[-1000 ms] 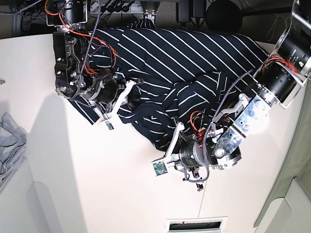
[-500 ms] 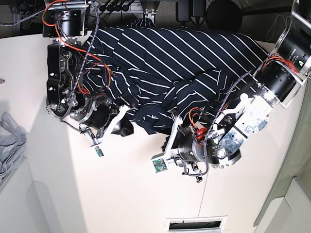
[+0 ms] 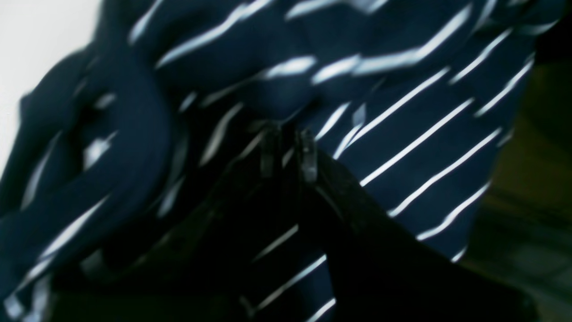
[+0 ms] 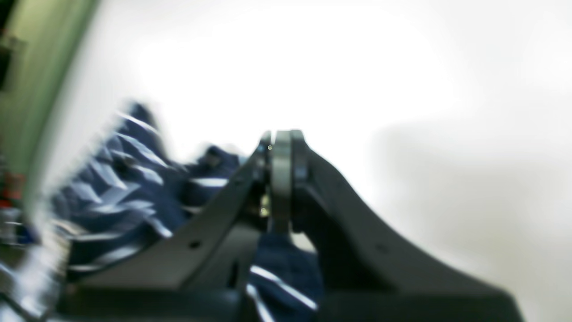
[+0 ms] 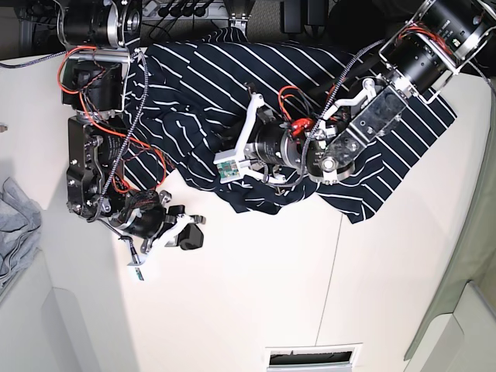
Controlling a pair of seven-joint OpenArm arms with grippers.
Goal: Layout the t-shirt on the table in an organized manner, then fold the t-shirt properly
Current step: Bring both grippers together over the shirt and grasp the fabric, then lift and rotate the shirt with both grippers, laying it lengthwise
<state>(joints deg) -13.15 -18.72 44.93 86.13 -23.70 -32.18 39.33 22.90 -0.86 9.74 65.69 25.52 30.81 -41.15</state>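
The dark navy t-shirt [image 5: 225, 74] with thin white stripes lies bunched across the far part of the cream table [image 5: 232, 310]. My left gripper [image 5: 232, 167] sits over the shirt's middle. In the left wrist view its fingertips [image 3: 288, 147] are nearly shut above the t-shirt [image 3: 402, 134]. My right gripper [image 5: 188, 234] is shut with nothing in it, over bare table just off the shirt's near-left edge. The right wrist view shows its closed tips [image 4: 280, 143] against the table [image 4: 402, 89], with rumpled t-shirt [image 4: 125, 192] to the left and behind.
A light grey garment [image 5: 15, 225] lies at the table's left edge. A thin dark seam [image 5: 329, 294] runs down the tabletop toward a vent slot [image 5: 314, 358] at the near edge. Cables and equipment crowd the far edge.
My left arm has swung up and left from the near side, moving over the shirt. My right gripper has slid off the cloth toward the near-left onto bare table.
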